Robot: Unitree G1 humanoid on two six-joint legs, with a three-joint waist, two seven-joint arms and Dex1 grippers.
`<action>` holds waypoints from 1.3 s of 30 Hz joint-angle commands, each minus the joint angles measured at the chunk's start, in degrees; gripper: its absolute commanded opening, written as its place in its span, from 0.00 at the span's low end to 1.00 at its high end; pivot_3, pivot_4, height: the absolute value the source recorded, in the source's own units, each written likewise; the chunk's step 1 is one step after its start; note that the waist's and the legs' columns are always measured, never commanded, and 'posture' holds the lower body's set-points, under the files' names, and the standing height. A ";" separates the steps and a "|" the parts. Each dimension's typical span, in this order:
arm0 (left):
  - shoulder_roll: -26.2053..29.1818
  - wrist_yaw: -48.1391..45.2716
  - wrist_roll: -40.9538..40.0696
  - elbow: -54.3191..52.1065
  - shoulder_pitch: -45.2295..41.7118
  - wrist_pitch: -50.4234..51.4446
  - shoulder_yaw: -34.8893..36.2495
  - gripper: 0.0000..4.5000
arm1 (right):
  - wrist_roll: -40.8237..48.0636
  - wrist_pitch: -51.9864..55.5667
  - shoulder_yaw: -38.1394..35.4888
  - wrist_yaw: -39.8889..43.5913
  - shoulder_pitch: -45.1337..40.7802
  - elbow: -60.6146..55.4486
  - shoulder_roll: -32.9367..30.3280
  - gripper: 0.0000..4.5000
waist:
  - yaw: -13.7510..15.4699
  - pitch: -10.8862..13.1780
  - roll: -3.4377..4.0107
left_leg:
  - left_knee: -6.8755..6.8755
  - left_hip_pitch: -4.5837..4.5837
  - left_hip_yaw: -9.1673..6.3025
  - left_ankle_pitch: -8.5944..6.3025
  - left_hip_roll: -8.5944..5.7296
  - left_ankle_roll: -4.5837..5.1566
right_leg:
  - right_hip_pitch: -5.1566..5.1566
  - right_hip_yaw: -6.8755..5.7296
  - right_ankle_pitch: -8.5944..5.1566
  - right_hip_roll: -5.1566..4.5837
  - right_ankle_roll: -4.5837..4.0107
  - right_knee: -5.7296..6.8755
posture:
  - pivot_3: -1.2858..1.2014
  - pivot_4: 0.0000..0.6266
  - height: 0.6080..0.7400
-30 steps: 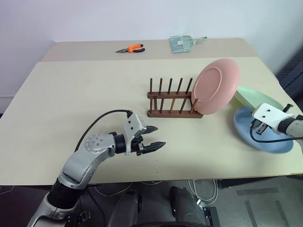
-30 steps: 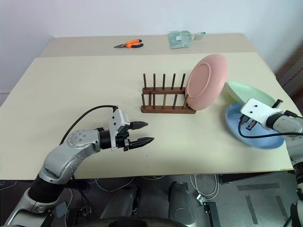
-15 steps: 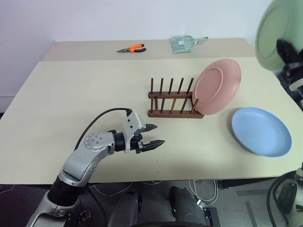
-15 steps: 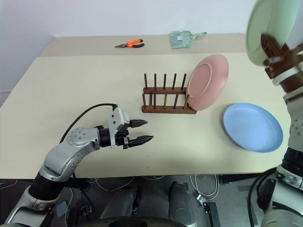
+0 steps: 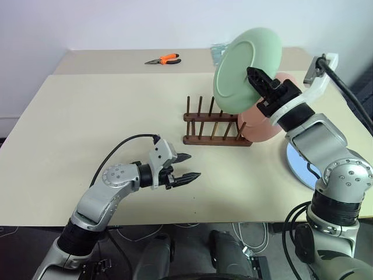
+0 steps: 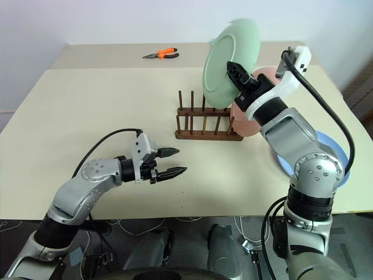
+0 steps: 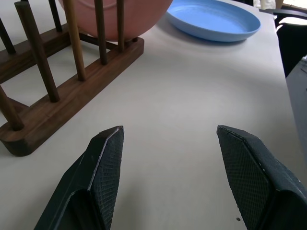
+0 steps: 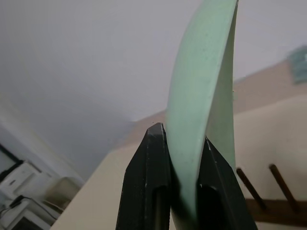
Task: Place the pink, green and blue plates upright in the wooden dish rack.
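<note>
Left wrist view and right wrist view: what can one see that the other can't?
The left wrist view alone has the pink plate, the blue plate lying flat on the table, and the open left gripper. The right wrist view alone has the green plate pinched upright by the right gripper. Both show pegs of the wooden dish rack.

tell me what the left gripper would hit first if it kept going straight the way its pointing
Probably the blue plate. In its wrist view the open left gripper looks across bare table, the wooden dish rack off to one side, the plate at the far end. Depth is unclear, so it might pass over it.
</note>
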 commanded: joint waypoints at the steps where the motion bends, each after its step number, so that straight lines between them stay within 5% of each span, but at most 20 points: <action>1: -0.20 0.09 -0.15 -2.00 -0.28 -0.83 0.90 0.71 | 2.64 -0.36 0.36 -2.77 0.10 -2.62 0.29 0.01 | -0.23 0.00 0.00 | 0.00 0.00 0.00 0.00 0.00 0.00 | 0.00 0.00 0.00 0.00 0.00 0.00 | 0.52 0.24 1.00; 9: -0.49 -0.03 -0.10 -1.82 -0.53 -0.96 0.67 0.71 | 0.85 1.06 2.81 -5.46 0.06 -1.68 -1.39 0.01 | -0.36 0.00 0.01 | -0.03 0.02 0.02 0.00 0.02 0.01 | -0.02 0.00 0.00 0.02 0.00 0.01 | 0.52 0.24 1.00; 12: -0.53 -0.03 -0.06 -1.78 -0.59 -0.96 0.64 0.71 | -0.57 2.13 3.99 -4.32 -0.86 -1.42 -2.78 0.26 | -0.30 0.00 0.01 | -0.03 0.01 0.03 0.00 0.02 0.01 | -0.01 0.00 -0.01 0.02 0.00 0.00 | 0.52 0.24 1.00; 17: -0.54 0.05 -0.04 -1.82 -0.58 -0.83 0.66 0.71 | -11.08 2.88 7.56 2.45 -3.77 -3.24 -8.70 0.82 | -0.33 0.01 0.03 | -0.03 0.01 0.05 0.00 0.01 0.01 | -0.02 0.00 -0.01 0.02 0.00 0.00 | 0.52 0.24 1.00; 21: -0.51 -0.06 0.02 -1.83 -0.56 -0.69 0.65 0.71 | -21.95 -2.17 5.51 15.30 -4.14 -4.01 -17.98 0.82 | -0.12 0.01 0.01 | -0.03 -0.02 0.04 -0.01 0.00 0.02 | -0.01 -0.05 -0.04 0.01 0.05 -0.05 | 0.52 0.24 1.00; 30: -0.46 -1.34 0.44 -0.47 -1.52 -1.17 -0.19 0.71 | -33.65 -10.54 -20.59 31.12 8.38 16.00 -29.96 0.82 | 1.09 0.02 -0.11 | 0.02 -0.02 0.09 -0.03 0.01 0.06 | 0.10 -0.06 -0.15 -0.02 0.22 -0.14 | 0.52 0.24 1.00; 34: -0.61 -2.20 1.11 0.65 -1.94 -1.83 -1.18 0.71 | -37.75 -8.75 -19.73 42.37 28.83 10.26 -29.39 0.82 | 1.03 -0.05 -0.01 | -0.03 0.03 0.17 -0.05 0.04 0.10 | 0.08 -0.03 -0.07 -0.01 0.09 -0.09 | 0.52 0.24 1.00; 39: -0.84 -2.77 1.43 1.29 -2.45 -2.20 -1.52 0.71 | -44.88 -9.34 -9.96 46.16 41.03 1.62 -28.43 0.82 | -0.01 -0.12 0.48 | 0.08 0.07 0.45 -0.09 0.06 0.14 | 0.08 0.17 -0.16 -0.06 0.26 -0.05 | 0.52 0.24 1.00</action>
